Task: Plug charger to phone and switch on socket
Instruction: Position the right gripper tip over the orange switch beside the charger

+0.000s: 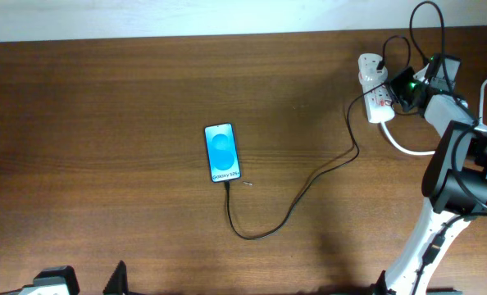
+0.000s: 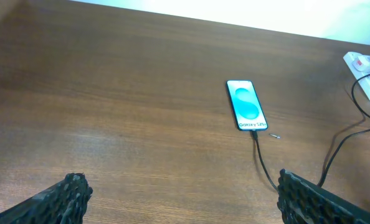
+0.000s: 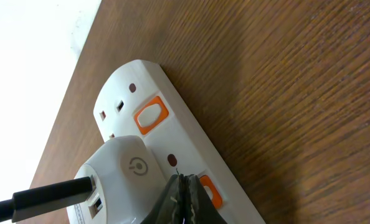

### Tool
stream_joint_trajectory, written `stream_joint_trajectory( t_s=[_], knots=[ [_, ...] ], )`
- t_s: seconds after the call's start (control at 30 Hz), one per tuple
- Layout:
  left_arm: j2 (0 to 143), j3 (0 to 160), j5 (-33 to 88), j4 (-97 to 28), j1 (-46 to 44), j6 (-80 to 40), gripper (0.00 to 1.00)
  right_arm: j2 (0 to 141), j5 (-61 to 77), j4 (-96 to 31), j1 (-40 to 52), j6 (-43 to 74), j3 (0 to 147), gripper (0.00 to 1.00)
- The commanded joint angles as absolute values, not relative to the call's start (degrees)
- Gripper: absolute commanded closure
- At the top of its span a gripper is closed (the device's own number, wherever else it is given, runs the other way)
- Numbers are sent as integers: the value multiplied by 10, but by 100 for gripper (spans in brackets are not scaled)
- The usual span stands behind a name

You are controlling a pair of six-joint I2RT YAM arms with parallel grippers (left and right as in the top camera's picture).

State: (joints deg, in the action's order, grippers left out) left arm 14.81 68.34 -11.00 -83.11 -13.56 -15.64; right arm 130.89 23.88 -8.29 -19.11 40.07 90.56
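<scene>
one orange switch (image 3: 210,191) lies just beside the clenched right gripper (image 3: 184,182) tip, along the socket (image 3: 185,130); left gripper (image 2: 180,180) released, well apart.

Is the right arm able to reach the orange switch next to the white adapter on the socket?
Probably yes: its shut fingers are right at that switch on the socket, and the adapter stands beside the switch, not over it.
</scene>
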Motion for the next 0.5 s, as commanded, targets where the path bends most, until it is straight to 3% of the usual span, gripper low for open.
stream_joint_trajectory(
  t_s=[0.0, 0.47],
  knots=[
    [144, 679, -117, -828, -138, -162, 1, 1353, 274, -115, -143, 392, 882, 96],
    [144, 679, -117, -828, -138, -162, 0, 1354, 261, -152, -130, 371, 882, 96]
  ],
)
